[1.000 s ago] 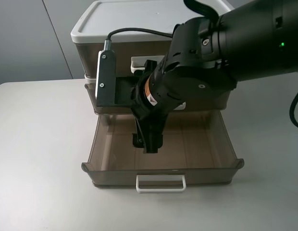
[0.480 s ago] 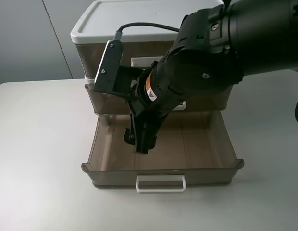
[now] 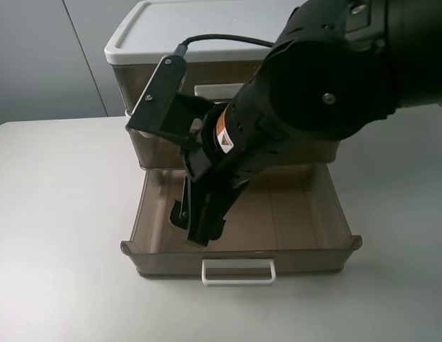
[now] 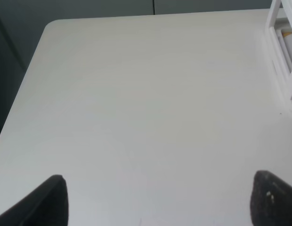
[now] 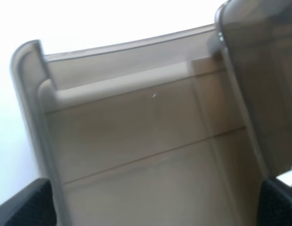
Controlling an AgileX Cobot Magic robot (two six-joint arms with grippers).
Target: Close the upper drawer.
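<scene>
Exterior high is showing the right claw point(image 3: 196, 222), spread wide, drifting leftward over the open drawer point(image 3: 306, 260), which is still sitting fully pulled out on the table point(image 3: 57, 214), so it's probably repositioning to push, while the left claw point(image 4: 160, 200) is idling, spread too.

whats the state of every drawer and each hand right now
lowest drawer: pulled out, nothing visible inside
middle drawer: looks shut, mostly hidden by the arm
top drawer: looks shut, partly hidden by the arm
right hand: open, holding nothing, over the lowest drawer's inside
left hand: open, holding nothing, over the bare table
</scene>
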